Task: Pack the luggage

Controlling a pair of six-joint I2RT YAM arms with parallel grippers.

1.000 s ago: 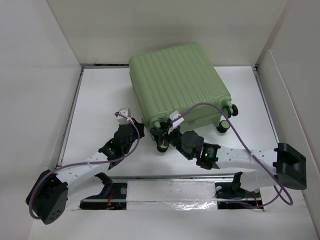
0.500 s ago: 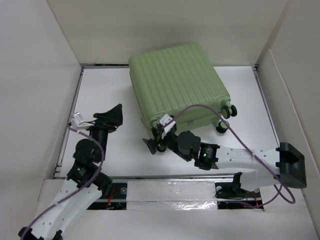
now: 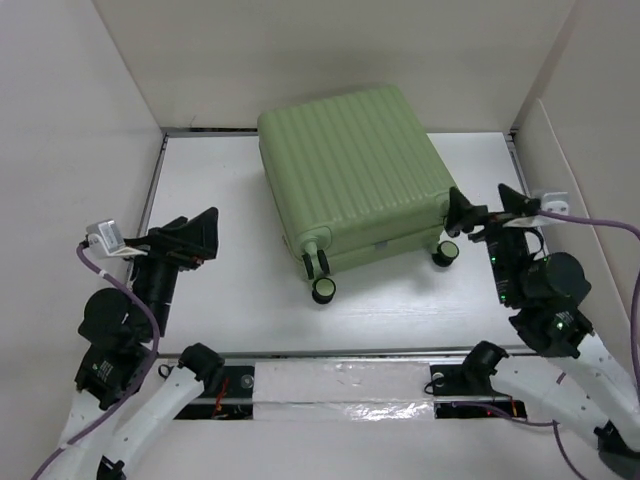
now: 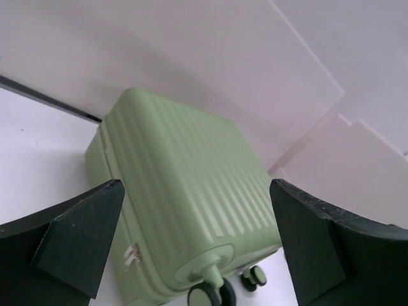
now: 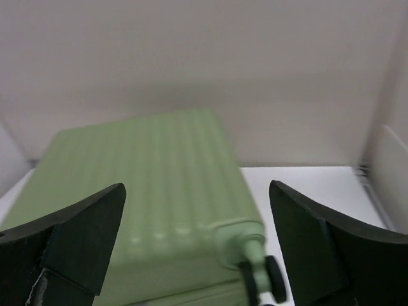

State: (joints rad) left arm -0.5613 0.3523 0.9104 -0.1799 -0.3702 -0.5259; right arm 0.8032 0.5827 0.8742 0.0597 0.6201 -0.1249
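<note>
The luggage is a light-green ribbed suitcase lying flat and closed at the table's back middle, its black-and-green wheels toward me. My left gripper hangs open well left of it, touching nothing. My right gripper stands open just right of the wheel corner, also holding nothing. In the left wrist view the luggage lies ahead between the spread fingers of the left gripper. In the right wrist view the luggage and one wheel sit beyond the open right gripper.
White walls box in the table on the left, back and right. A dark gap runs along the back edge. A shiny taped rail crosses the near edge between the arm bases.
Both grippers were at the luggage's near wheel end. The left arm has drawn back to the left and its gripper has opened. The right arm has swung to the right and opened fully.
</note>
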